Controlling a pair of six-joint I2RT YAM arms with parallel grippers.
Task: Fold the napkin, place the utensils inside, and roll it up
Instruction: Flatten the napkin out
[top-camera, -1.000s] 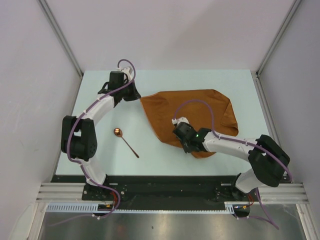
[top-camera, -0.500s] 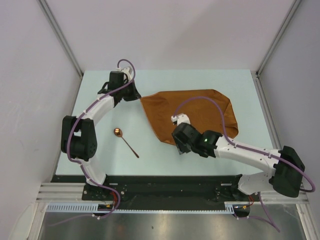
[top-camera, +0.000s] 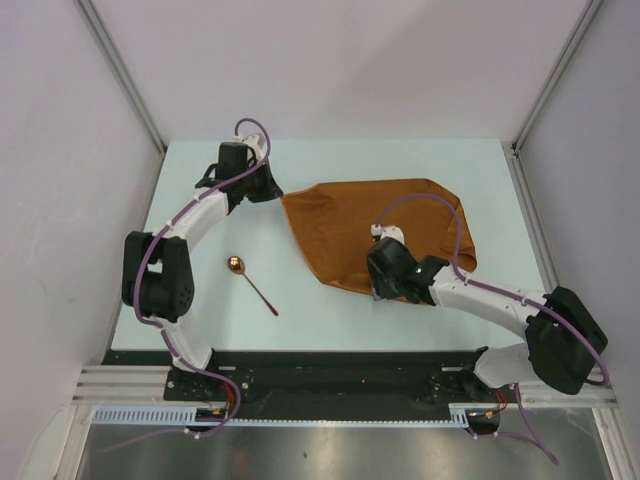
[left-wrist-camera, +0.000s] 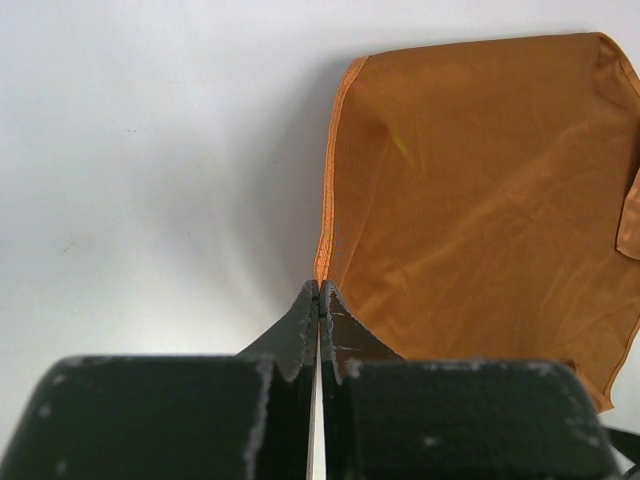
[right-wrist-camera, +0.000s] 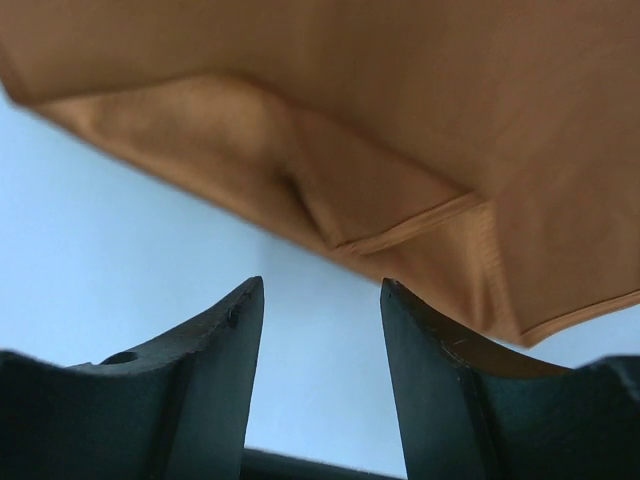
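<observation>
Starting with the top view. Found napkin (top-camera: 400, 215) lying on the right half of table (top-camera: 330, 160), folded into a rough wedge. Read its long axis as left to right, with the narrow corner pointing left and slightly away and the broad end to the right. Saw left gripper (top-camera: 276, 194) clamped on that narrow corner. Placed right gripper (top-camera: 383, 288) at the napkin's near edge. Noted spoon (top-camera: 252, 285) on bare table, left of the napkin and well apart from it, near the left arm (top-camera: 160, 275). Read its long axis as diagonal, bowl to the far left, handle to the near right. Saw right arm (top-camera: 480, 295) crossing the napkin's near-right part and hiding it, with purple cable (top-camera: 420, 200) arcing over the cloth.

Moving to the left wrist view. Confirmed fingers (left-wrist-camera: 295, 330) pressed together with no gap, tips pinching the napkin (left-wrist-camera: 480, 190) at its corner, where the orange hem runs straight down to them. Saw cloth spreading away and to the right, white table (left-wrist-camera: 150, 150) to the left.

Moving to the right wrist view. Found jaws standing apart with nothing between them, only pale table (right-wrist-camera: 120, 260) showing through the gap. Saw napkin (right-wrist-camera: 420, 90) just beyond the fingertips (right-wrist-camera: 235, 310), its near edge doubled, a folded flap and hem facing the gripper. Could not tell whether tips touch cloth.
</observation>
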